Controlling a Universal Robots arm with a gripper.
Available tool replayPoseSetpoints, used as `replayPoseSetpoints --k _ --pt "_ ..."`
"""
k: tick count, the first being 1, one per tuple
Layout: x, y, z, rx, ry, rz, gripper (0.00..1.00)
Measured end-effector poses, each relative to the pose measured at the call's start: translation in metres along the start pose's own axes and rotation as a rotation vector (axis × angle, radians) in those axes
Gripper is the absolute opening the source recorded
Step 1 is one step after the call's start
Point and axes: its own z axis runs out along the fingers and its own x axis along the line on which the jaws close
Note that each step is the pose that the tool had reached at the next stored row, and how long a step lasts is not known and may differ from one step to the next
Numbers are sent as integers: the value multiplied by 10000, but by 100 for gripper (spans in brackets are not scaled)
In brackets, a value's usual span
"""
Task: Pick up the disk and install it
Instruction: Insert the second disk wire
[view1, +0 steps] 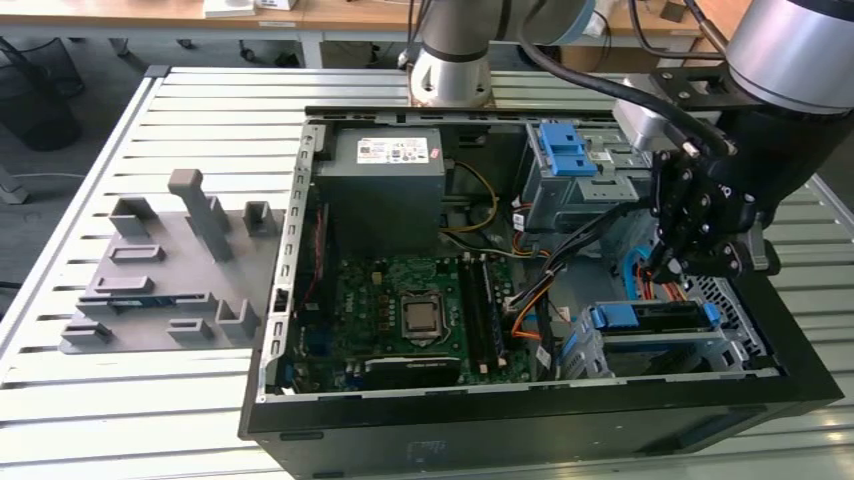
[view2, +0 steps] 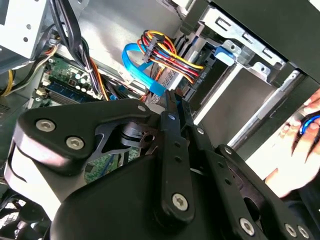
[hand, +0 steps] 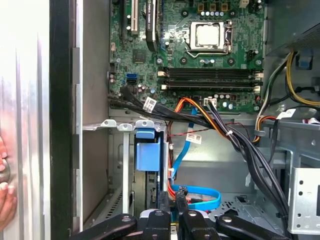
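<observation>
The disk (view1: 657, 318) stands on its edge in the lower drive cage (view1: 667, 350) at the front right of the open computer case, its blue bracket (view1: 611, 318) at the end facing the motherboard. In the first wrist view the blue bracket (hand: 148, 154) sits in the cage slot. My gripper (view1: 675, 268) hangs just above and behind the disk, over the red and blue cables. In both wrist views its fingers (hand: 164, 201) stand nearly shut, and the gripper (view2: 175, 101) points at the cable bundle (view2: 162, 52).
The motherboard (view1: 414, 310) fills the case floor, with a grey power supply (view1: 387, 180) behind it. An upper drive cage with a blue latch (view1: 566, 150) stands at the back right. A grey fixture plate (view1: 167, 275) lies on the table. A person's hand (view2: 300, 145) is beside the case.
</observation>
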Motion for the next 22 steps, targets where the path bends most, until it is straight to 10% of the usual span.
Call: replayPoseSetpoints --k 3,16,22 --pt "9 1 13 0 -176 7 16" --pt "93 3 81 0 -193 8 16" --pt "170 3 110 -2 -383 15 16"
